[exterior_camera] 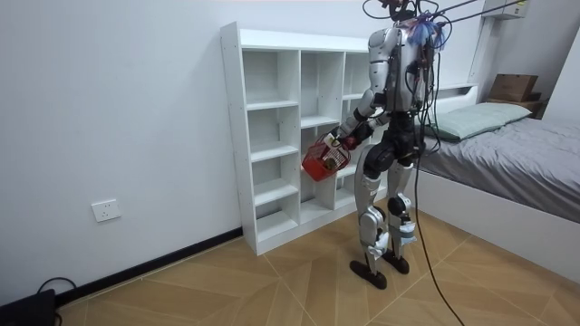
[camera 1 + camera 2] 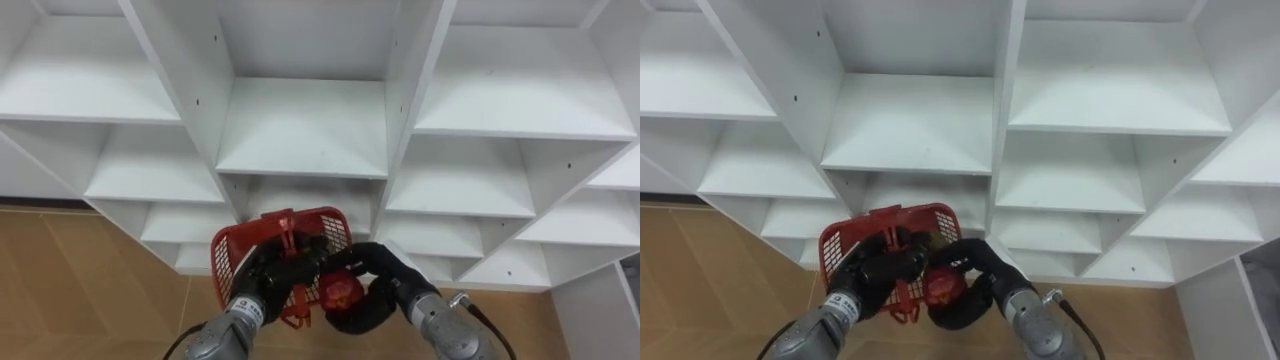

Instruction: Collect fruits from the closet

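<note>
**Left eye view.** The closet (image 2: 300, 130) spans the upper frame, and its visible shelves are bare. A red basket (image 2: 325, 228) hangs in front of the lower middle bay. The left hand (image 2: 262, 282) comes in from 7 o'clock with its fingers curled round the basket's handle and near rim. The right hand (image 2: 372, 285) comes in from 5 o'clock and is wrapped round a red fruit (image 2: 342, 291). The fruit sits at 4 o'clock of the basket, touching or just beside its rim. It cannot be told whether the fruit is already inside the rim.

**Room view.** The robot stands upright facing the closet. Both hands are raised at waist height, and the basket is tilted between them and the shelves. A bed (image 1: 507, 136) lies at 3 o'clock.

**Right eye view.** The layout is the same: the left hand grips the basket and the right hand encloses the fruit.

**Handling.**
- The fruit appears round, smooth and firm.
- It is probably light but easily bruised.
- Hold it round its widest part, thumb opposite the fingers, with moderate pressure.
- Lower it into the basket rather than dropping it.
- The basket appears to be stiff, light lattice plastic.
- Carry it by the centre of the handle, because an off-centre load is likely to tip it.
</note>
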Motion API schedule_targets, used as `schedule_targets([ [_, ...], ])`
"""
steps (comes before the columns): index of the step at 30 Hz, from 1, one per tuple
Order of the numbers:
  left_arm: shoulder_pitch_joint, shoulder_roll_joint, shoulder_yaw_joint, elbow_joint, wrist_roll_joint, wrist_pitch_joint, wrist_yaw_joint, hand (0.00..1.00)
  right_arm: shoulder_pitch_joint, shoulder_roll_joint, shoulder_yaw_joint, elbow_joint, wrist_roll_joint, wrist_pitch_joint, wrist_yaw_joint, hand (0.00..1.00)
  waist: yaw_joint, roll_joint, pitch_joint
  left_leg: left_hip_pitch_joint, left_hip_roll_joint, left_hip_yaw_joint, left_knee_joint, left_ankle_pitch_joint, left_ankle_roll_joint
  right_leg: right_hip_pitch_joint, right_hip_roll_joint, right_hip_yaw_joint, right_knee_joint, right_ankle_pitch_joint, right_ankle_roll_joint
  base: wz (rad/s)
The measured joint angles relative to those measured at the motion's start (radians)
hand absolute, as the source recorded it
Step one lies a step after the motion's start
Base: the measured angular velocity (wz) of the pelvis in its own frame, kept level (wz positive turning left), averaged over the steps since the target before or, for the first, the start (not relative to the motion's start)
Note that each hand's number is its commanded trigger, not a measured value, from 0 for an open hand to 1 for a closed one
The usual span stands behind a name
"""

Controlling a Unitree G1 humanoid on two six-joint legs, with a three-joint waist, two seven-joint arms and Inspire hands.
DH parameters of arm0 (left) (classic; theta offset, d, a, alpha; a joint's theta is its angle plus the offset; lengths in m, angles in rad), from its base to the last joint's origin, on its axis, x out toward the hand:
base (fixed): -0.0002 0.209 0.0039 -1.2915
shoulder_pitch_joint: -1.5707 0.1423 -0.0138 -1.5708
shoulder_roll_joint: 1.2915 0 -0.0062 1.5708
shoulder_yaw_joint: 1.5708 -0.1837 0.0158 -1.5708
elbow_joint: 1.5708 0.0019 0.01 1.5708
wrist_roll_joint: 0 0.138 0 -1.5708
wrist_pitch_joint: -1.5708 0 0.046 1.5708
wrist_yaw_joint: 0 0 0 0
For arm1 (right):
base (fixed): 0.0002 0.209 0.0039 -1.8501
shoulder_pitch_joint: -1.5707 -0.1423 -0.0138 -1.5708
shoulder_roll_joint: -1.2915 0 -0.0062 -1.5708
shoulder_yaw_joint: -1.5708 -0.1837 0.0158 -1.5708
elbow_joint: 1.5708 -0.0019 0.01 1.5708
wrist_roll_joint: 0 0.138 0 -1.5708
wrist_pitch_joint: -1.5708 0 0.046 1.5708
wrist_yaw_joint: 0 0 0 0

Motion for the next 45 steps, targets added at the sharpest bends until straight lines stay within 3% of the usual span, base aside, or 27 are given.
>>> schedule_targets([
  [6,0.0,-0.002,0.0,0.007,-0.041,0.01,0.0,1.0,-0.001,0.0,-0.001,0.0,0.007,0.018,-0.034,1.0,0.001,0.002,0.0011,0.0,0.0,0.0,0.0,0.0,0.0,0.0,0.0,0.0,0.0,0.0,0.0,0.0],
  [11,0.006,-0.001,-0.001,0.009,-0.041,0.045,0.0,1.0,-0.001,-0.001,-0.003,0.0,0.007,0.04,-0.048,1.0,0.0,0.012,-0.0006,-0.001,0.0,0.0,0.0,0.0,0.0,-0.001,0.0,-0.004,0.0,0.0,0.0,0.0],
  [19,0.006,-0.002,-0.004,0.009,-0.077,0.051,0.0,1.0,-0.002,0.001,-0.02,0.0,0.007,0.055,-0.052,1.0,-0.004,0.016,-0.0023,-0.001,0.0,0.002,0.0,0.0,0.0,-0.002,0.0,-0.003,0.0,0.0,0.0,0.0],
  [20,0.006,0.0,-0.009,0.009,-0.077,0.052,0.0,1.0,-0.005,0.0,-0.023,0.0,0.007,0.055,-0.057,0.95,-0.004,0.017,-0.0026,-0.001,0.0,0.002,0.0,0.0,0.0,-0.002,0.0,-0.003,0.0,0.0,0.0,0.0],
  [21,0.006,0.001,-0.013,0.009,-0.077,0.052,0.0,1.0,-0.006,0.0,-0.023,0.0,0.007,0.055,-0.061,0.77,-0.004,0.017,-0.0029,-0.001,0.0,0.002,0.0,0.0,0.0,-0.002,0.0,-0.003,0.0,0.0,0.0,0.0],
  [23,0.006,-0.002,-0.021,0.009,-0.077,0.057,0.0,1.0,-0.01,0.002,-0.03,0.0,0.015,0.055,-0.076,0.59,-0.003,0.018,-0.0033,-0.001,0.0,0.002,-0.001,0.0,0.0,-0.002,0.0,-0.001,0.0,0.0,0.0,0.0],
  [24,0.006,-0.002,-0.021,0.009,-0.078,0.059,0.0,1.0,-0.012,0.002,-0.031,0.0,0.019,0.055,-0.083,0.25,-0.004,0.018,-0.0035,-0.001,0.0,0.002,-0.001,0.0,0.0,-0.002,0.0,-0.002,0.0,0.0,0.0,0.0],
  [25,0.006,-0.002,-0.021,0.009,-0.078,0.06,0.0,1.0,-0.013,0.002,-0.032,0.0,0.019,0.055,-0.084,0.0,-0.004,0.018,-0.0037,-0.001,0.0,0.002,-0.001,0.0,0.0,-0.002,0.0,-0.002,0.0,0.0,0.0,0.0],
  [45,0.009,-0.002,-0.02,0.009,-0.078,0.086,0.003,1.0,-0.017,0.01,-0.041,0.0,0.04,0.064,-0.092,0.0,-0.007,0.016,-0.0056,-0.001,0.0,0.003,0.005,0.0,0.0,-0.001,-0.001,-0.002,0.001,0.0,0.0,0.0],
])
